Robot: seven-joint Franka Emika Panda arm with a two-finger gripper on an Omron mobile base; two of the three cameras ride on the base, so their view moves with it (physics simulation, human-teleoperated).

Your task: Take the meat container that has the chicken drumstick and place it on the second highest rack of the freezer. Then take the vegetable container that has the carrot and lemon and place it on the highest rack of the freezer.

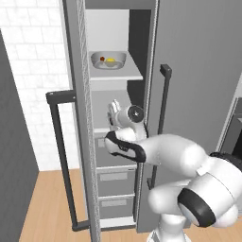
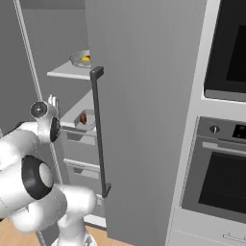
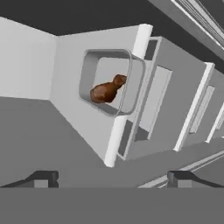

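- Meat container (image 3: pixel 108 83) sits on the second highest rack (image 3: pixel 74 109) of the freezer (image 1: pixel 116 94), near the front edge, with the chicken drumstick (image 3: pixel 106 89) lying inside it; you can take it that it was set there because the task calls for that shelf.
- Vegetable container (image 1: pixel 108 60) rests on the highest rack (image 1: pixel 116 75), and you can see the yellow lemon (image 1: pixel 110 60) in it; the carrot is too small to make out. Both trays look to be where the task wants them, so you can judge the work as good as done.
- Your fingers (image 3: pixel 46 177) stand spread about as wide as they go, with nothing between them and nothing touched.
- Your gripper (image 1: pixel 113 113) hangs in front of the second rack, apart from the meat container, which stands free on its shelf.
- Your door (image 1: pixel 75 118) is open, leaving room to draw the arm out.
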